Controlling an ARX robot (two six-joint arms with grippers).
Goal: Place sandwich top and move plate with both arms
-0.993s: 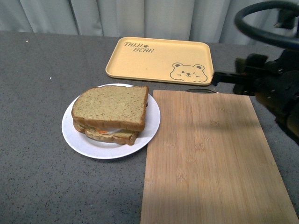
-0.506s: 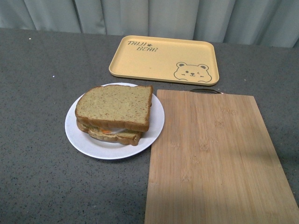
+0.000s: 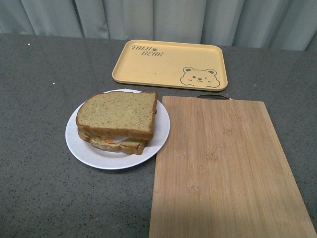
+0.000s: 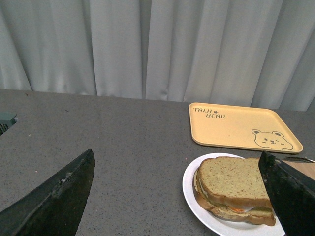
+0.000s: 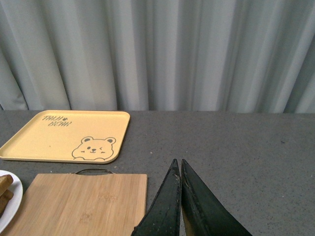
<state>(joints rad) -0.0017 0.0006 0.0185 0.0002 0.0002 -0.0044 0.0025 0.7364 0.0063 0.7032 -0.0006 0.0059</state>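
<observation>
On the gray speckled table, the white plate sits just to the left of a bamboo cutting board, with the plate's right rim at the board's left edge. The sandwich top, a square slice of brown wholegrain bread with a darker crust, lies flat on the sandwich on the plate. It sits a little askew over the bottom slice, and a strip of white and orange filling shows between the two along the near side.

Behind the plate and the board lies a yellow tray, set apart from both. In one corner it carries two lines of brown capitals. The lower line reads "BEAR", and the upper one, beside a small paw print, looks like "TAIJI", though its letters are hard to make out. A winking bear face is drawn in the opposite corner. A thin metal loop handle sticks out from the board's far edge toward the tray. Pale pleated curtains hang behind the table.

In the left wrist view, the left gripper is spread wide and holds nothing. Its two dark fingers are far apart and raised above the table, with the plate and sandwich ahead of them. In the right wrist view, the right gripper is closed, its two thin fingers pressed tip to tip with nothing between them. It hangs over bare table well away from the board's far right corner.
</observation>
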